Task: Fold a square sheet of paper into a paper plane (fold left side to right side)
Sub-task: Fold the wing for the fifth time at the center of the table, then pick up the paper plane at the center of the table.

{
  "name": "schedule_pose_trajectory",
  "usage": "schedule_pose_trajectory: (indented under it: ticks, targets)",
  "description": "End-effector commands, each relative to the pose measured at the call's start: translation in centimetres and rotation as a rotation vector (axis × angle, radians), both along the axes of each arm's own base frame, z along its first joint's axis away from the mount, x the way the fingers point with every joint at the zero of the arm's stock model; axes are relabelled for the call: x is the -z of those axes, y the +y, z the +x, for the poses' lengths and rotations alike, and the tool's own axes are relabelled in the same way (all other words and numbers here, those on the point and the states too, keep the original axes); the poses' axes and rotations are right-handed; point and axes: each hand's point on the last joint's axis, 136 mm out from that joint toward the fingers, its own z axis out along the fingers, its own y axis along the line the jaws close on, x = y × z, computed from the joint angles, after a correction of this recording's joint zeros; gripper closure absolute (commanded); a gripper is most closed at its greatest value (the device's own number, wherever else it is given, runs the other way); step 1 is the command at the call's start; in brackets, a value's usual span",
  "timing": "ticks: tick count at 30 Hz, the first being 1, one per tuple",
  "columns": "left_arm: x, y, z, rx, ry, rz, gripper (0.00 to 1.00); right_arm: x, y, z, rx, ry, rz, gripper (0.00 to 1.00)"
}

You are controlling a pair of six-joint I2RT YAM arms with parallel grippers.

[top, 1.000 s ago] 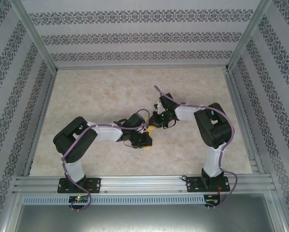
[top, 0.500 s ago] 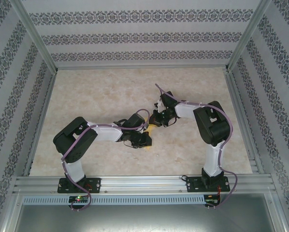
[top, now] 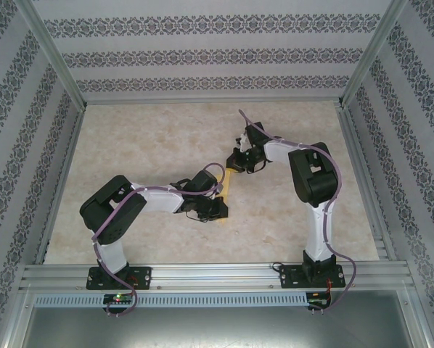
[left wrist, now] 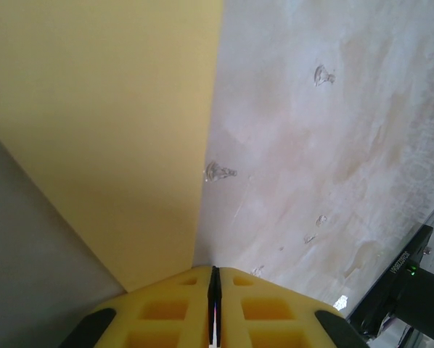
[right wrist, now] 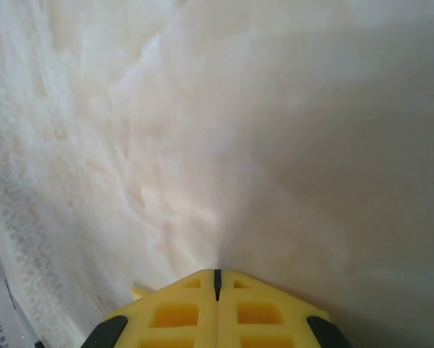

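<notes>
- Your yellow paper [left wrist: 115, 123] lies as a narrow folded strip between the two grippers.
- Your left gripper [left wrist: 214, 281] has its jaws slightly open, at the paper's near end; hold that end down firmly.
- Your right gripper [right wrist: 217, 281] has its jaws closed, at the paper's far end; press slowly along the crease.

Hardly anything can be read here. A short line of white lettering [left wrist: 400, 262] runs along a black bracket [left wrist: 413, 283] at the lower right of the left wrist view, but it is too small and slanted to make out. The top external and right wrist views carry no legible text, numbers or brand marks.
</notes>
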Motion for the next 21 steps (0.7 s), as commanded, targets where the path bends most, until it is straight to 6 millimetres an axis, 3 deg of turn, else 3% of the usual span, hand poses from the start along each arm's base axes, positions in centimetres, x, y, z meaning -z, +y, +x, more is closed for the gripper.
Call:
schedule_pose_trajectory:
  ticks: [1, 5, 9, 14, 17, 21]
  targets:
    - [3.2, 2.3, -3.5, 0.016, 0.114, 0.126, 0.87, 0.8, -1.4, 2.9, 0.043, -0.072, -0.059, 1.0]
    - [2.2, 1.8, -2.8, 0.017, 0.081, 0.103, 0.85, -1.4, -1.5, 3.6, 0.059, -0.141, -0.042, 1.0]
    - [-1.4, 0.1, -1.0, 0.048, -0.015, 0.048, 0.82, -6.4, -3.5, 4.3, 0.122, -0.286, -0.063, 1.0]
    - [-9.0, -0.7, 2.2, 0.067, -0.242, 0.007, 0.68, -11.4, -6.5, 2.2, 0.177, -0.402, -0.128, 0.74]
    - [-12.5, 1.4, 3.6, 0.019, -0.377, 0.036, 0.52, -12.8, -8.3, -0.5, 0.21, -0.431, -0.178, 0.58]
    - [-15.2, 6.8, 4.9, -0.134, -0.515, 0.12, 0.39, -13.1, -9.1, -4.6, 0.213, -0.413, -0.252, 0.52]
